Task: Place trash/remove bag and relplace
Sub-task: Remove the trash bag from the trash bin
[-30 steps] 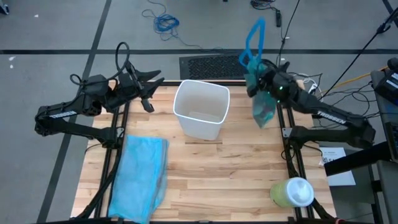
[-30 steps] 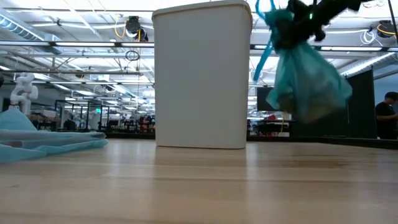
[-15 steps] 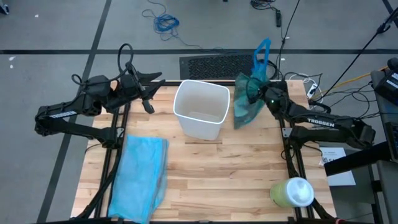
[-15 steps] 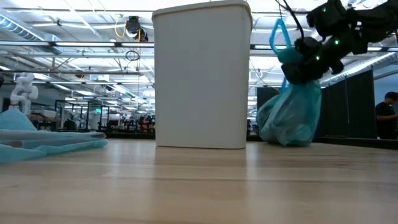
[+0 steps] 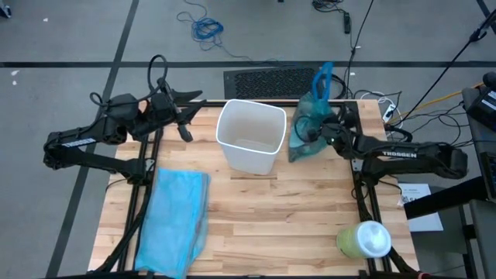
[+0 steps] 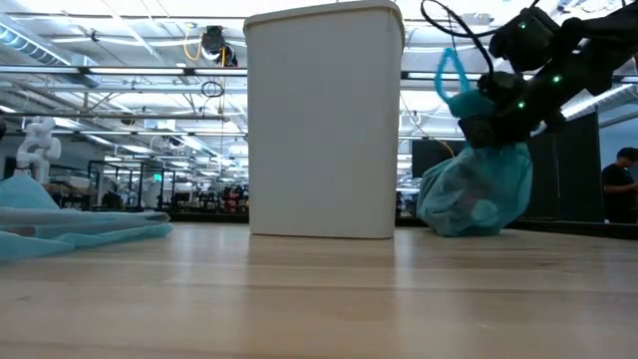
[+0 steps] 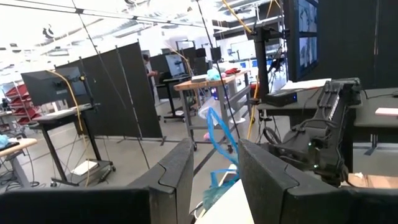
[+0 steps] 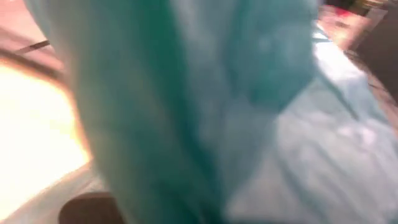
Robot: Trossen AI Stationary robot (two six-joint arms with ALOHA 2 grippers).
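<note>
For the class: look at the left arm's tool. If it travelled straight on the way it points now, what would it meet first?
Probably the white bin. The left tool hangs open at the table's far left corner, pointing across toward the bin's far rim, which shows between its fingers in the left wrist view. Depth is unclear; it might pass just behind and reach the teal bag.

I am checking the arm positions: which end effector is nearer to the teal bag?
The right. The right end effector is shut on the teal bag beside the white bin; the left end effector waits beyond the bin's other side.

Wooden table (image 5: 263, 209), white bin (image 5: 249, 136), teal bag (image 5: 306, 132), sky-blue bag (image 5: 174, 221), green container (image 5: 363, 240)
</note>
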